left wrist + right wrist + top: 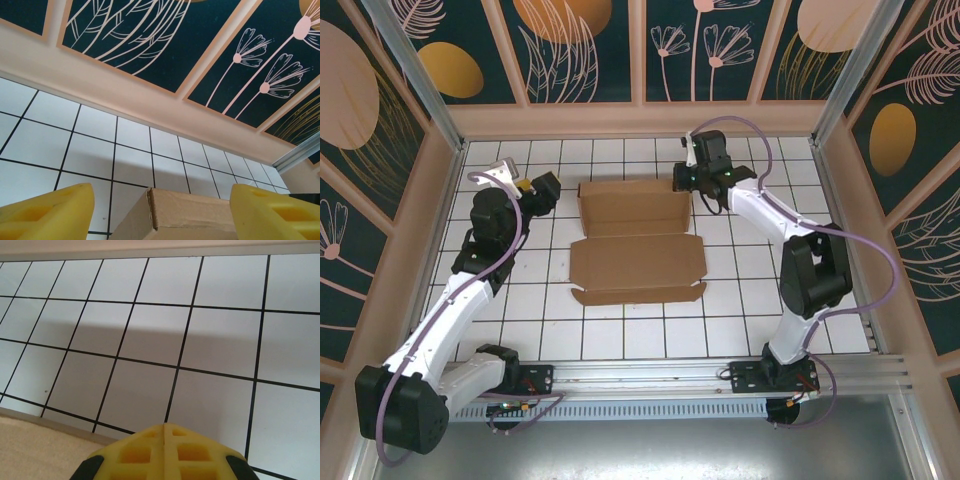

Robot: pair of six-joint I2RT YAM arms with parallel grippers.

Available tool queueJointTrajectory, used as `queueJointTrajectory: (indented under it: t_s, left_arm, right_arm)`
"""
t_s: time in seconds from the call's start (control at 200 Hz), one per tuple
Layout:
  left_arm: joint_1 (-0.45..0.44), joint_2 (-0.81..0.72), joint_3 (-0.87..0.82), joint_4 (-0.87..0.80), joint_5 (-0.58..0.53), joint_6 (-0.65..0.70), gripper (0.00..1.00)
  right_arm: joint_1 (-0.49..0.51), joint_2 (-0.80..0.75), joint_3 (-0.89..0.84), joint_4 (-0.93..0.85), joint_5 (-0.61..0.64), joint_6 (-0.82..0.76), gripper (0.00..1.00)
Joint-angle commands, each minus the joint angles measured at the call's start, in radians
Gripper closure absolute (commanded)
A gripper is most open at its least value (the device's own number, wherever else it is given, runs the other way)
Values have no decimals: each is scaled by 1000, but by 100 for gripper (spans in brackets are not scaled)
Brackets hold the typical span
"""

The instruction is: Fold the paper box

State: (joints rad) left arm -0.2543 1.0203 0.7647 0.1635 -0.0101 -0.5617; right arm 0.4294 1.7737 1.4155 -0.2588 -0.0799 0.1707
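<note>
The paper box (pixel 636 262) lies as a brown cardboard sheet in the middle of the tiled table. Its back part (pixel 634 205) is folded up into a low wall and its front flap lies flat. My left gripper (pixel 550 192) sits just off the box's back-left corner. In the left wrist view that corner (pixel 192 212) stands between the wide-apart yellow fingers (pixel 47 215), and the gripper (pixel 160 220) is open and touches nothing. My right gripper (pixel 686 180) hovers at the back-right corner. Its fingers (pixel 165 426) are pressed shut with nothing between them, and the cardboard edge (pixel 35 452) is at lower left.
White tiled table (pixel 520 300) with black grid lines. Tan walls (pixel 640 118) with dark floral panels close in the back and both sides. A metal rail (pixel 720 368) with the arm bases runs along the near edge.
</note>
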Motion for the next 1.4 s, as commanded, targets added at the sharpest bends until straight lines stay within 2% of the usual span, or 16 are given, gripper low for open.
queueJointTrajectory:
  t_s: [0.0, 0.14, 0.32, 0.465, 0.586, 0.691, 0.761, 0.861, 0.961, 1.131, 1.226, 1.396]
  left_arm:
    - [0, -21, 26, -3, -17, -6, 28]
    - [0, -40, 44, -15, -39, 3, 28]
    - [0, -78, 80, -70, -138, 26, 27]
    - [0, -92, 70, -78, -184, 34, 26]
    - [0, -94, 64, -71, -183, 29, 25]
    - [1, -85, 61, -73, -181, 13, 25]
    - [1, -79, 53, -63, -164, 0, 25]
    - [0, -61, 48, -55, -138, -15, 25]
    - [0, -49, 51, -52, -115, -10, 25]
    - [0, -54, 42, -48, -122, 2, 25]
    - [1, -51, 42, -48, -116, 3, 25]
    - [0, -51, 38, -48, -112, 4, 25]
  right_arm:
    - [-29, 63, 48, -44, -17, 31, 100]
    - [-98, 154, 125, -51, -54, 85, 99]
    - [-191, 282, 261, -93, -122, 139, 88]
    - [-233, 296, 199, -78, -149, 201, 85]
    - [-204, 243, 1, -17, -155, 231, 81]
    - [-197, 157, -162, 38, -94, 234, 80]
    - [-200, 72, -205, 52, -31, 210, 80]
    - [-181, -27, -157, 30, 28, 162, 80]
    - [-154, -73, -72, 23, -60, 106, 81]
    - [-81, 48, 163, -161, -233, -8, 83]
    - [-33, 113, 241, -234, -235, -41, 85]
    - [8, 131, 226, -222, -215, -41, 87]
